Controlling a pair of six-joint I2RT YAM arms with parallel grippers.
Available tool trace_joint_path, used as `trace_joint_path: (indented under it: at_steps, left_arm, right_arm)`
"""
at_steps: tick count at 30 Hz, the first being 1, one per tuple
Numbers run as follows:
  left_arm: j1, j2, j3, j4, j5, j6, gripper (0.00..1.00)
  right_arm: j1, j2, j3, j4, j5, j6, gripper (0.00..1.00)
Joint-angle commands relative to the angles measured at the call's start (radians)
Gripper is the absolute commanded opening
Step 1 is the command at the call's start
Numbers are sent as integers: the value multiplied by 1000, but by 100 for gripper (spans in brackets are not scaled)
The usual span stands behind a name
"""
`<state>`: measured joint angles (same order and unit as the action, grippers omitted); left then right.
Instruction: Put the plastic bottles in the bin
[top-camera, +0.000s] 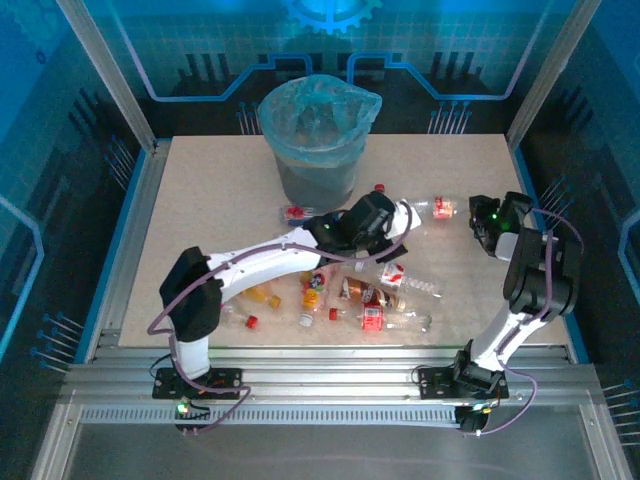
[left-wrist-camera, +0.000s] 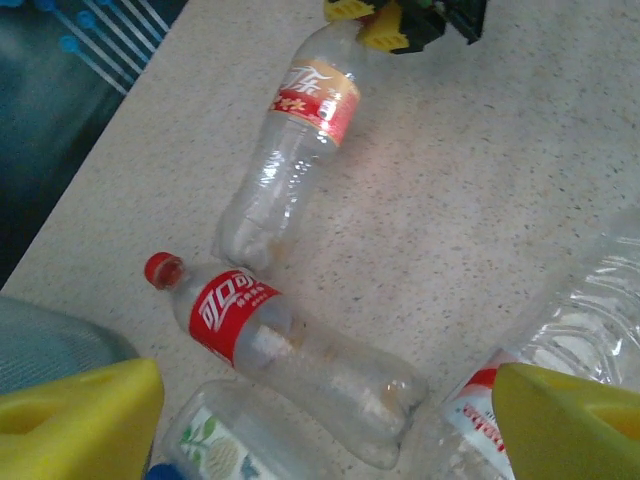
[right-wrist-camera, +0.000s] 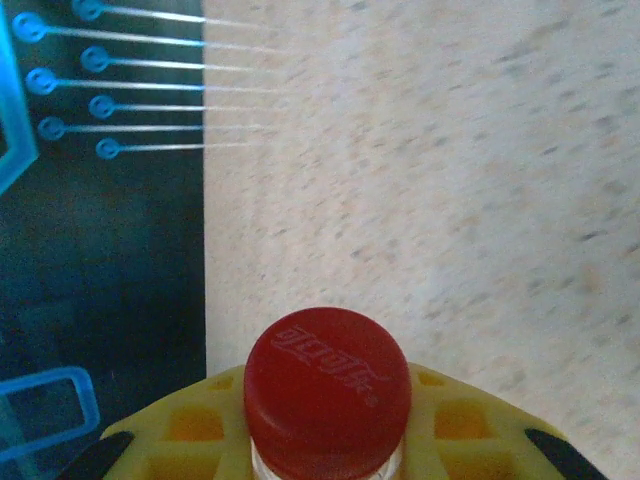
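As R pincer (right-wrist-camera: 327, 445) clamps — scripted cap (right-wrist-camera: 327, 385)

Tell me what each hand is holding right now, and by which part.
The right hand grips a bottle by its neck, just under the red cap. The left hand is open and holds nothing.

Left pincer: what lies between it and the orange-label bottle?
A red-label bottle on its side, short of the orange-label bottle; left wrist view.
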<state>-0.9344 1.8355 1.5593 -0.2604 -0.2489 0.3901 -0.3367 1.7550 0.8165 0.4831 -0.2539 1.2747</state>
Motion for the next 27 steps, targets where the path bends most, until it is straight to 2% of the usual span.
trace_joint_path:
  at_steps: [1, 5, 7, 13, 15, 19, 21, 23, 27]
  left_arm:
    - [45, -136, 33, -32, 12, -83, 86]
    - [125, -225, 51, -83, 68, -183, 86]
    - [194, -269, 62, -103, 134, -267, 86]
    - [367, -331, 122, -148, 294, -451, 84]
    - [393, -321, 176, -198, 312, -470, 84]
    - [433, -273, 321, -333, 322, -498, 84]
    - [460, -255, 377, -379, 339, -523, 83]
    - [490, -248, 409, -401, 362, -545, 82]
    - [544, -256, 417, -403, 399, -572, 82]
  right_arm:
    - [63, -150, 56, -147, 142, -144, 0]
    - [174, -323, 139, -340, 399, -278, 0]
    - [236, -380, 196, -409, 509, -353, 0]
    - [413, -455, 369, -502, 739, -573, 0]
    - [484, -457, 438, -518, 799, -660, 0]
    - [576, -403, 551, -544, 822, -739, 0]
    - [626, -372, 595, -549, 880, -782, 0]
    - [658, -351, 619, -535, 900, -806, 0]
    - [761, -331, 651, -454, 1025, -941, 0]
